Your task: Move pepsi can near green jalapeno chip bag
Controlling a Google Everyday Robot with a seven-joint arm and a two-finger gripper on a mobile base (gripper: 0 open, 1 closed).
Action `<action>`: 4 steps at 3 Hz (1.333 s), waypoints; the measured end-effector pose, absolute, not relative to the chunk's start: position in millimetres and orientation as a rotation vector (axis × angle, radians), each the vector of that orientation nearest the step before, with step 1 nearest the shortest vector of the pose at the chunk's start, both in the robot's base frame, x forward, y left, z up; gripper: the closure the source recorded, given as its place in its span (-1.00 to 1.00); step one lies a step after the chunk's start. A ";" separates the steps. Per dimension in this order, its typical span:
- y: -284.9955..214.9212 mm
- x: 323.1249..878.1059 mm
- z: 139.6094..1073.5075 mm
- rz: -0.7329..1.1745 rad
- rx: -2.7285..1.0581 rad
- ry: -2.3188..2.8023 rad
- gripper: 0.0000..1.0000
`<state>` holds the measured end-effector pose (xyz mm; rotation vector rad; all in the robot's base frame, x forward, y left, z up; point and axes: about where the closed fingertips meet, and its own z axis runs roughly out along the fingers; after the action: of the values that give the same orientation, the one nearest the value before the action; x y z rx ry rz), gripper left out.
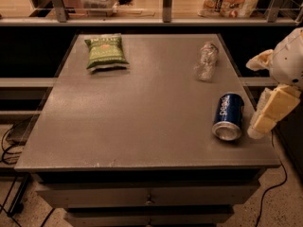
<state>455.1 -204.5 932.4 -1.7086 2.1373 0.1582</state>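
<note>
1. A drawer front (149, 200) runs along the bottom of the frame, below the near edge of the worktop (142, 126).
2. The can (228, 116) lies on its side at the lower right of the frame, near the worktop's right edge. Its long axis runs near to far, leaning slightly right at the far end, and one silver end faces the near edge.
3. The end effector (259, 126) hangs just beside the can, at the frame's right edge. It is apart from the can and holds nothing. It is wide open.
4. A clear bottle (207, 60) lies on its side at the upper right, farther back than the can.
5. The chip bag (105, 52) lies flat at the upper left, well apart from the can, with its long axis near to far.
</note>
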 end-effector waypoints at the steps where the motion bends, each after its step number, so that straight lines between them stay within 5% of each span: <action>1: -194.2 467.1 905.2 0.246 -1.668 2.116 -1.00; 3: -184.0 487.5 853.1 0.236 -1.590 2.212 -0.97; 4: -188.4 490.3 839.0 0.200 -1.573 2.268 -0.55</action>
<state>490.3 -188.4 839.0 -1.5729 2.2682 0.1999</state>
